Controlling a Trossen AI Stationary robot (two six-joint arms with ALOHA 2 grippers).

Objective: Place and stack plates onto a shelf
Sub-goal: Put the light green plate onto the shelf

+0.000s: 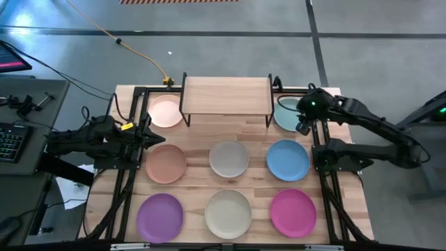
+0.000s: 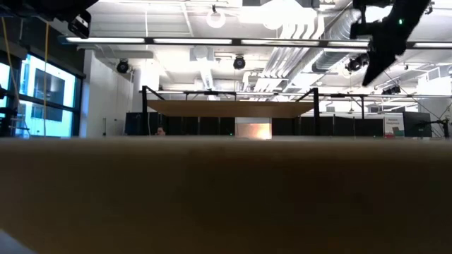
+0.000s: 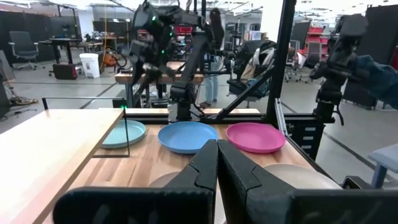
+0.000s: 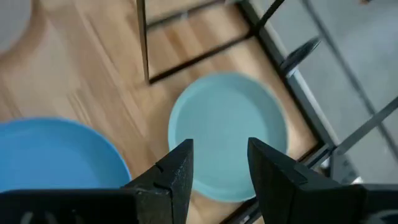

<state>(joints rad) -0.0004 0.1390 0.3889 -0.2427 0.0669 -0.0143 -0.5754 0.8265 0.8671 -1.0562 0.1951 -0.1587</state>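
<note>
Right gripper (image 4: 219, 163) hovers above teal plate (image 4: 227, 134), jaws parted, empty (lining up pickup); shelf (image 1: 226, 94) bare; left gripper (image 3: 217, 163) closed, empty, idle left.

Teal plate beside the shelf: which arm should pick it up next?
Right. The right gripper hangs open directly above the teal plate, by the shelf. The left gripper, fingers shut, waits at the table's opposite side near the peach plate.

Industrial lab: exposed ceiling ducts (image 2: 212, 70), workstations (image 3: 62, 53).
</note>
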